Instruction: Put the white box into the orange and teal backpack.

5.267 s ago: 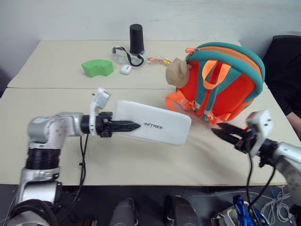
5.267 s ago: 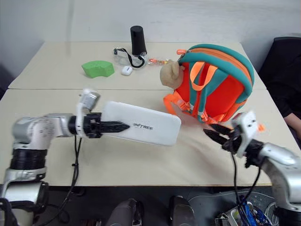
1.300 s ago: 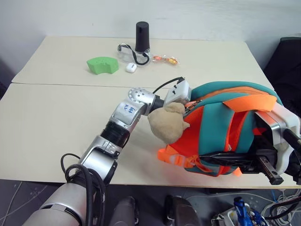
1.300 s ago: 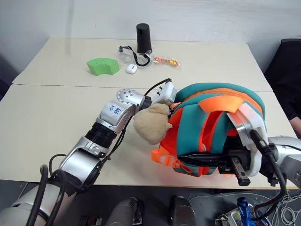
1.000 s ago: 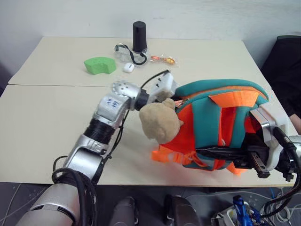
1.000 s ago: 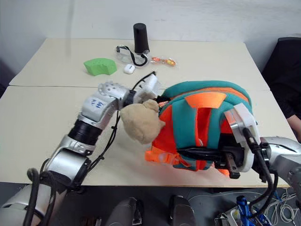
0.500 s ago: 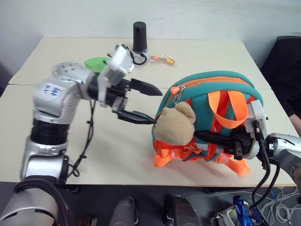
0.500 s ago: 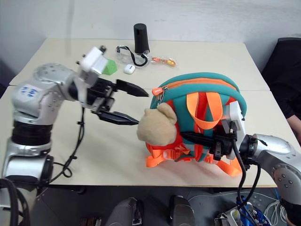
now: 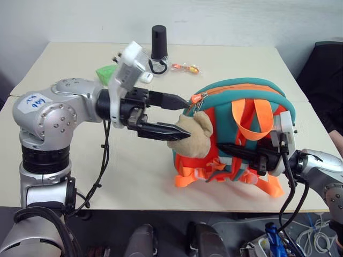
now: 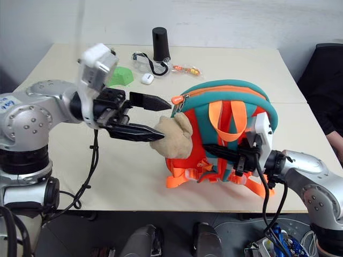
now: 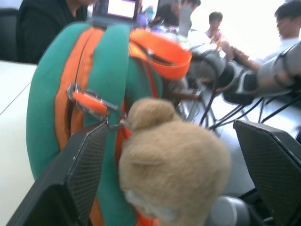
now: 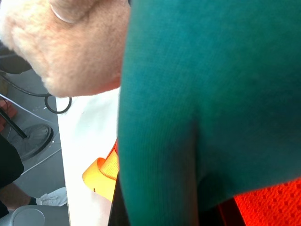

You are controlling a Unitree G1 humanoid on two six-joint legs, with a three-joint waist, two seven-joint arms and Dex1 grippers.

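Left eye view: the orange and teal backpack [image 9: 241, 128] stands upright near the table [image 9: 64, 155] front edge, the right gripper [image 9: 236, 151] pinched narrow on a teal strap. I judge it soft and light, so it sags; that strap is a sound hold. The left gripper [image 9: 171, 115] gapes wide, empty, around the plush bear [image 9: 194, 136]. The white box isn't visible, presumably inside.

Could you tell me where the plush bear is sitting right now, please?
In the left eye view the tan plush bear hangs on the front of the orange and teal backpack, between the open left end effector and the backpack's straps.
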